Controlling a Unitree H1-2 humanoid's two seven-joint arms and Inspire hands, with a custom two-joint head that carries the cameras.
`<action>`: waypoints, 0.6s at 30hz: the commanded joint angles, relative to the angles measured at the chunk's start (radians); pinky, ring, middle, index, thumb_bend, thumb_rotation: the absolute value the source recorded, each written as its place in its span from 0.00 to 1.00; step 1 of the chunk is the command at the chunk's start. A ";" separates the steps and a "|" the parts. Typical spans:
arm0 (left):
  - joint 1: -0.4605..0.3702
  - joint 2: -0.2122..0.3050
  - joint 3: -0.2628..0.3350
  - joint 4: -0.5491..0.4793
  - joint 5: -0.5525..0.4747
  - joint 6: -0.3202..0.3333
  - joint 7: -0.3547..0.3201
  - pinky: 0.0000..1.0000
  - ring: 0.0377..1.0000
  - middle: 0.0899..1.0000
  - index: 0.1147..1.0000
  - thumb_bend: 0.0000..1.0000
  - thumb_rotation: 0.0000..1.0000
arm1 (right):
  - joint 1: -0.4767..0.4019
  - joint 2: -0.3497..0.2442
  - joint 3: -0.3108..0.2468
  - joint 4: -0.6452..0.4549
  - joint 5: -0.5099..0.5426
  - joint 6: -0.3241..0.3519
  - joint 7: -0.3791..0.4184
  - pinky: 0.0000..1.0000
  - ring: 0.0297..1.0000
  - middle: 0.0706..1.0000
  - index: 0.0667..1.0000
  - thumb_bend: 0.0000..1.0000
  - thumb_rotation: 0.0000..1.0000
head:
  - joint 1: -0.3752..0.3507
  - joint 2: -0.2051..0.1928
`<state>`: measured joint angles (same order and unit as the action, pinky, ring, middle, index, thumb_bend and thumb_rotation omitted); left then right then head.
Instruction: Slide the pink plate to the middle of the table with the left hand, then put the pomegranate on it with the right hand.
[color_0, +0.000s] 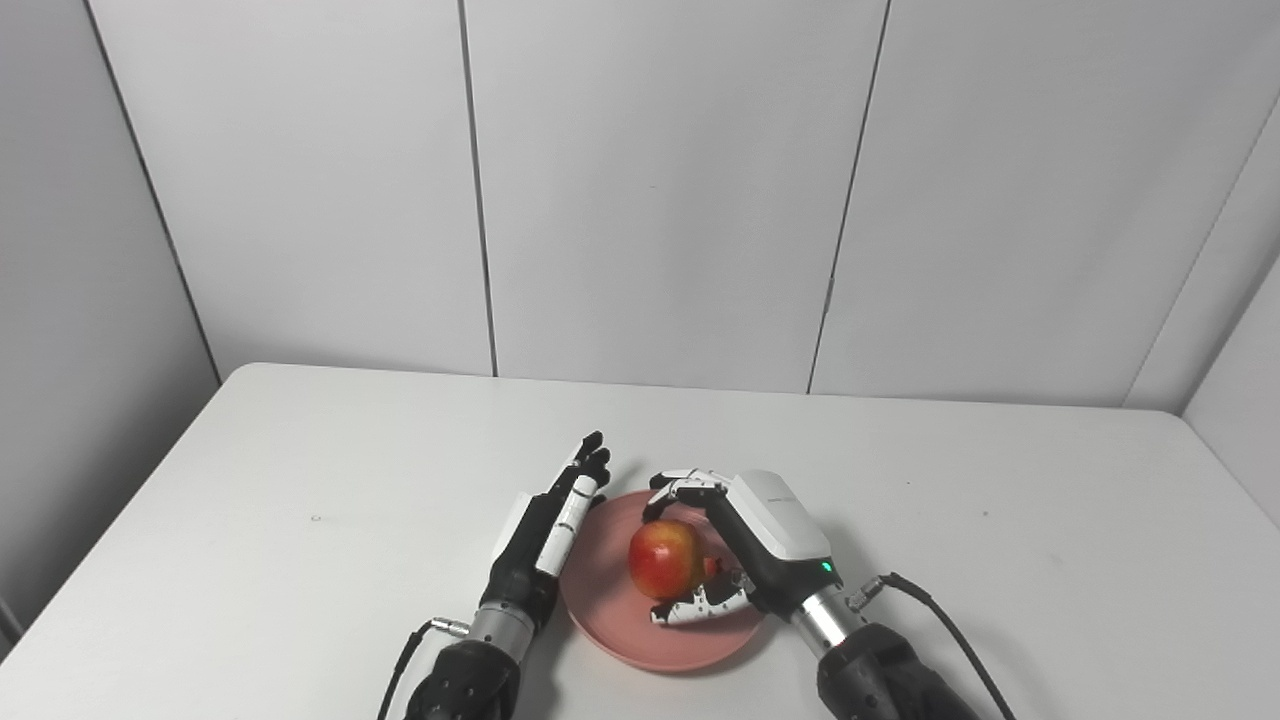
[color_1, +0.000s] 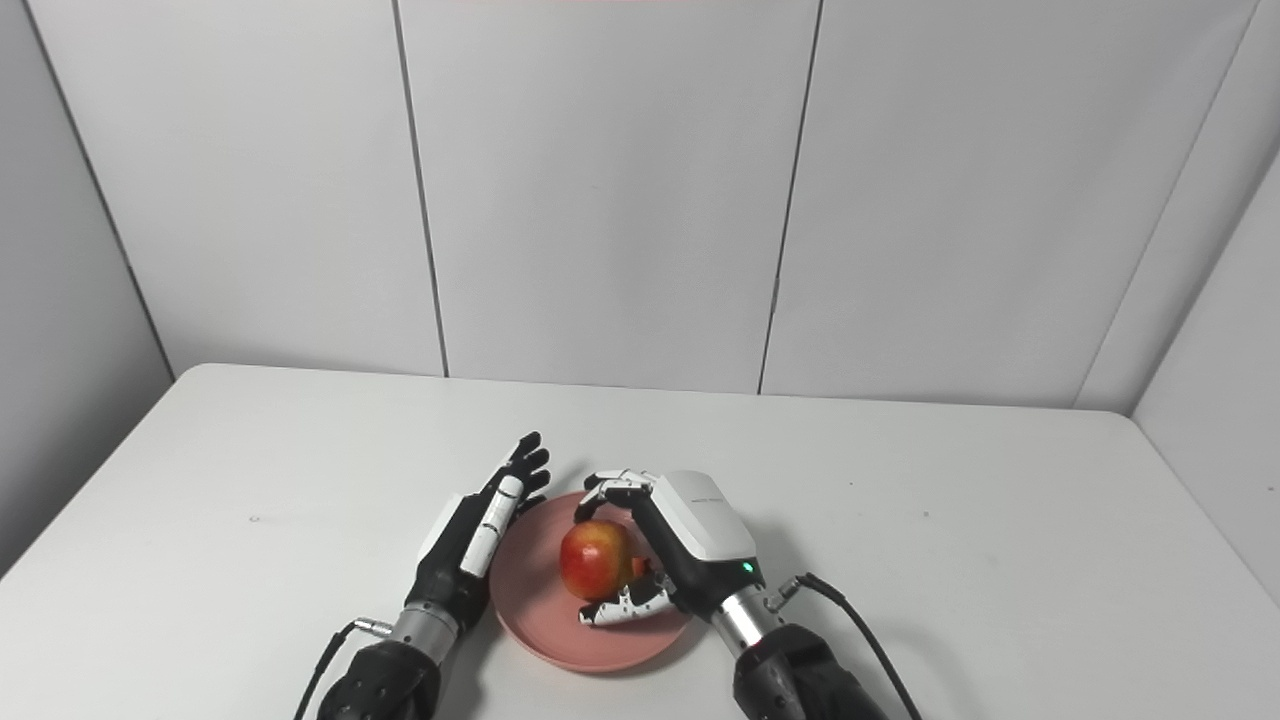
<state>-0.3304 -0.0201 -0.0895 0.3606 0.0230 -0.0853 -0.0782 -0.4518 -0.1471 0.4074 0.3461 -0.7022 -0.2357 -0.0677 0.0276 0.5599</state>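
**A:** Starting nearest us, both forearms come up from the bottom edge. We've got the pink plate (color_0: 610, 610) sitting on the white table (color_0: 300, 560) near the front edge, roughly mid-width between the two arms.

**B:** Yep, and the pomegranate (color_0: 663, 557) is over the plate's middle, red with a yellowish patch. Our right hand (color_0: 745, 545) is wrapped around it from the right side, fingers (color_0: 680, 487) curled over the far top and the thumb tucked in under the near side. So it's gripping the fruit. Can't tell if the fruit's bottom actually touches the plate.

**A:** The left hand (color_0: 560, 510) is holding nothing, fingers straight and loosely together, pointing away from us, right beside the plate's left rim.

**B:** Further back it's bare tabletop, then the grey wall panels (color_0: 650, 200).
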 joint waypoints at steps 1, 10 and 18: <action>-0.007 -0.004 -0.003 -0.006 -0.003 -0.001 -0.005 0.94 0.96 0.98 0.97 0.53 1.00 | -0.044 -0.015 0.002 -0.032 -0.003 -0.025 0.010 0.87 0.90 0.88 0.75 0.63 0.59 | 0.001 0.001; -0.002 -0.012 0.007 -0.011 -0.025 -0.002 -0.012 0.94 0.97 0.98 0.97 0.52 1.00 | -0.030 -0.026 -0.004 -0.073 0.034 -0.004 0.089 1.00 1.00 0.97 0.88 0.66 0.78 | 0.001 0.004; -0.001 -0.008 -0.001 -0.020 -0.011 0.008 -0.005 0.93 0.97 0.98 0.96 0.52 1.00 | -0.005 -0.019 -0.035 -0.095 0.125 -0.036 0.105 1.00 1.00 1.00 0.95 0.66 0.81 | 0.000 0.006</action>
<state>-0.3289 -0.0206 -0.0860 0.3551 0.0035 -0.0767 -0.0837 -0.4302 -0.1688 0.3946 0.2904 -0.6127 -0.2332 0.0457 0.0261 0.5660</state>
